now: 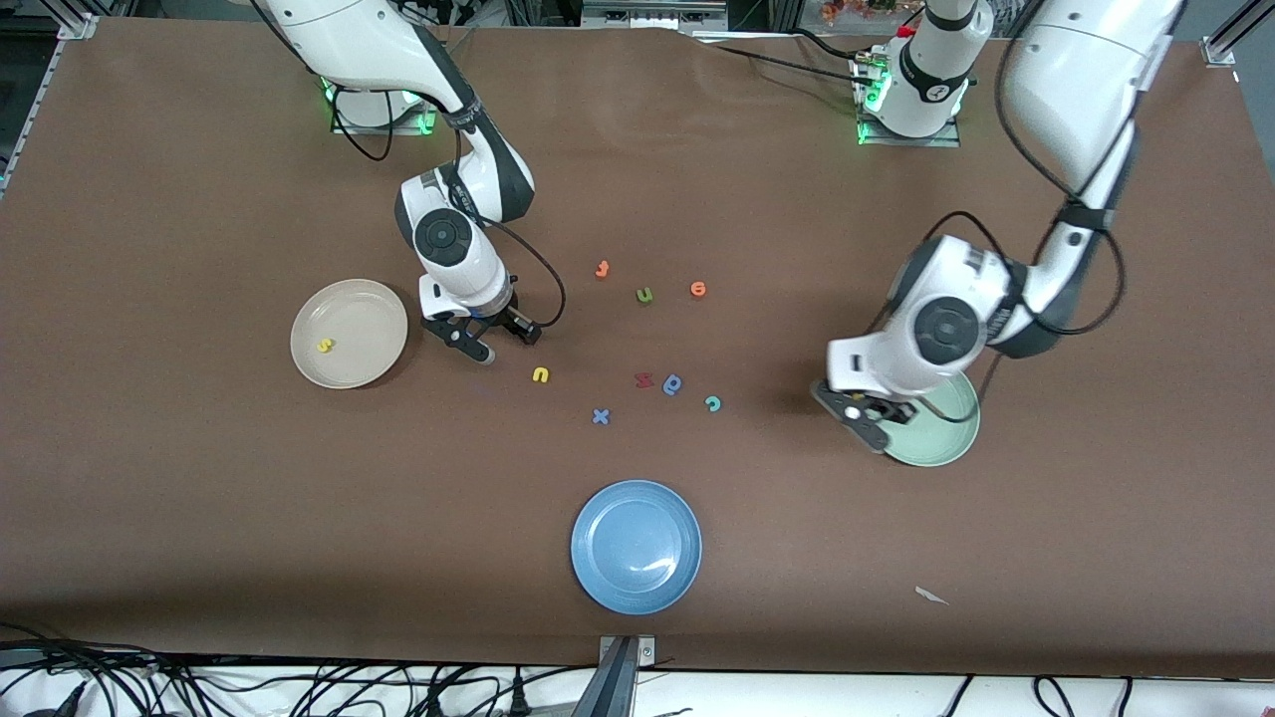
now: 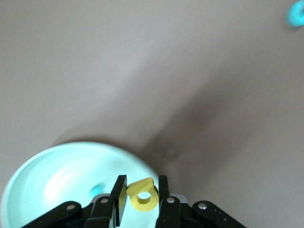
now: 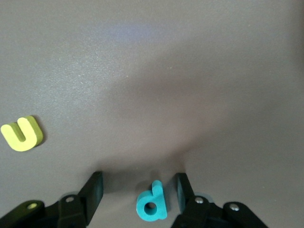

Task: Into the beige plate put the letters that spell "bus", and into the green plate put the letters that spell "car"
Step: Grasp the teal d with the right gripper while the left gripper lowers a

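Note:
My left gripper (image 1: 869,430) (image 2: 142,181) hangs over the rim of the green plate (image 1: 946,430) (image 2: 47,183), shut on the yellow a (image 2: 144,197). A blurred teal letter (image 2: 98,188) lies in that plate. The teal c (image 1: 712,403) (image 2: 295,14) lies on the table nearby. My right gripper (image 1: 476,347) (image 3: 138,176) is low beside the beige plate (image 1: 371,317), open. The teal d (image 3: 152,205) lies on the table between its fingers. In the front view that gripper hides the d. The yellow s (image 1: 324,346) lies in the beige plate, and the yellow u (image 1: 540,374) (image 3: 21,134) is close by.
Mid-table lie an orange f (image 1: 602,269), an olive u (image 1: 644,295), an orange round letter (image 1: 698,289), a red letter (image 1: 643,379), a blue round-bowled letter (image 1: 673,383) and a blue x (image 1: 601,416). A blue plate (image 1: 636,546) sits nearer the front camera.

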{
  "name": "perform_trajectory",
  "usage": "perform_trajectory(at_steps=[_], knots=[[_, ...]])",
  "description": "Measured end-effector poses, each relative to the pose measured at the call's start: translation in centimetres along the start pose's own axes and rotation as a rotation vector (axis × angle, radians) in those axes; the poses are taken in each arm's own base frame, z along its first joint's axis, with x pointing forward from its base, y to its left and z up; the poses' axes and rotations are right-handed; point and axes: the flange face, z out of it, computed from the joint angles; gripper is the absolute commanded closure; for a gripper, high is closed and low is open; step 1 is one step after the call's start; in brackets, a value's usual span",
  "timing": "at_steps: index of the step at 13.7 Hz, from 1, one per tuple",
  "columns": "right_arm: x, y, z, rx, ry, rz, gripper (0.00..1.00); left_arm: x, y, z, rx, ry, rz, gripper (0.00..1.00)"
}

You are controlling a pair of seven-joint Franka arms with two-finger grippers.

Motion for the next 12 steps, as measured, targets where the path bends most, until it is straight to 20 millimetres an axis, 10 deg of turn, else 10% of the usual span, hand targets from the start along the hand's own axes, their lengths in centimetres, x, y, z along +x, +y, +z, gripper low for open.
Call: perform_trajectory(at_steps=[3, 7, 12], knots=[[-0.5, 0.0, 0.0, -0.001, -0.004, -0.007, 0.33, -3.8, -4.1, 2.2, -0.034, -0.029, -0.024, 0.01], [-0.8, 0.1, -0.1, -0.001, -0.007, -0.010, 0.49, -4.6, -4.2, 3.8, -0.058, -0.045, -0.031, 0.00], [-1.0, 0.3, -0.4, 0.000, -0.008, -0.011, 0.70, 1.3, 1.4, -1.5, -0.041, 0.046, 0.064, 0.00]])
